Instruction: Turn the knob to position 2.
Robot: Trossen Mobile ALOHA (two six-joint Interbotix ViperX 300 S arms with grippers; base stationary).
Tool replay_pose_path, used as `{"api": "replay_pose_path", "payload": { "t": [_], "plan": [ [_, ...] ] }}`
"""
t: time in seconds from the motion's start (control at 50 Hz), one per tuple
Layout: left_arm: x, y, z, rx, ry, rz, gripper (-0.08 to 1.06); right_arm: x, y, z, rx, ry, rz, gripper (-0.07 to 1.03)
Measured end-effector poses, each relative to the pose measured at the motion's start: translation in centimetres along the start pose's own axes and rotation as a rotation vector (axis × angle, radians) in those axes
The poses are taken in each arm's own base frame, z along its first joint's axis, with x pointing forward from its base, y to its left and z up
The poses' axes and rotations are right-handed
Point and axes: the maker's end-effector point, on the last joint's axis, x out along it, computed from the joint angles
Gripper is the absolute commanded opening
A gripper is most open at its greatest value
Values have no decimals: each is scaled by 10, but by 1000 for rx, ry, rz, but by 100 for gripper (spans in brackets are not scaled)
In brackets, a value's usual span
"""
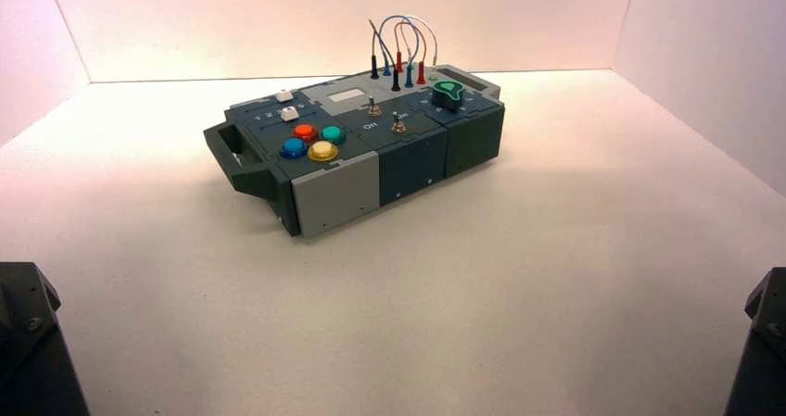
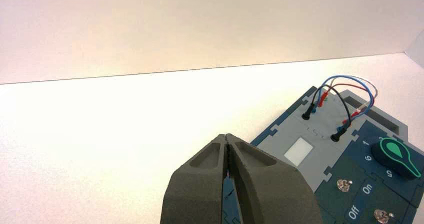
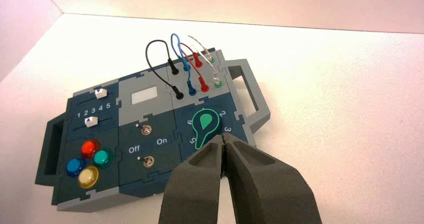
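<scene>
The knob (image 1: 450, 93) is a glossy green teardrop on a dark round base, at the box's right far corner. In the right wrist view the knob (image 3: 205, 125) has its narrow end by the digit 5, with 6, 2 and 3 also readable round it. My right gripper (image 3: 223, 136) is shut and empty, held back from the box with its tips lined up in front of the knob. My left gripper (image 2: 226, 135) is also shut and empty, off the box's side; the knob (image 2: 396, 157) shows far from it. Both grippers show in part at the top edge of the high view.
The box (image 1: 334, 194) stands turned on a white table. It carries four coloured push buttons (image 3: 89, 161), two white sliders (image 3: 91, 122), two metal toggle switches (image 3: 145, 130) marked Off and On, and looped wires (image 3: 186, 59). A handle (image 3: 252, 92) juts from the knob end.
</scene>
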Motion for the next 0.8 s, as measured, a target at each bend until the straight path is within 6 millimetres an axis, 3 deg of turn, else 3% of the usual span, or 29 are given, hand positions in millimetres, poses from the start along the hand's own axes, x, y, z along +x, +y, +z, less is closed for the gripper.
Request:
{"api": "replay_pose_path", "payload": {
  "t": [0.44,0.8],
  "plan": [
    [1,0,0,-2,0,0,-3,-3,5,0,-1,7,22,-2],
    [1,0,0,-1,2,0,-3,8,31,-7,-44,53,90,-2]
  ]
}}
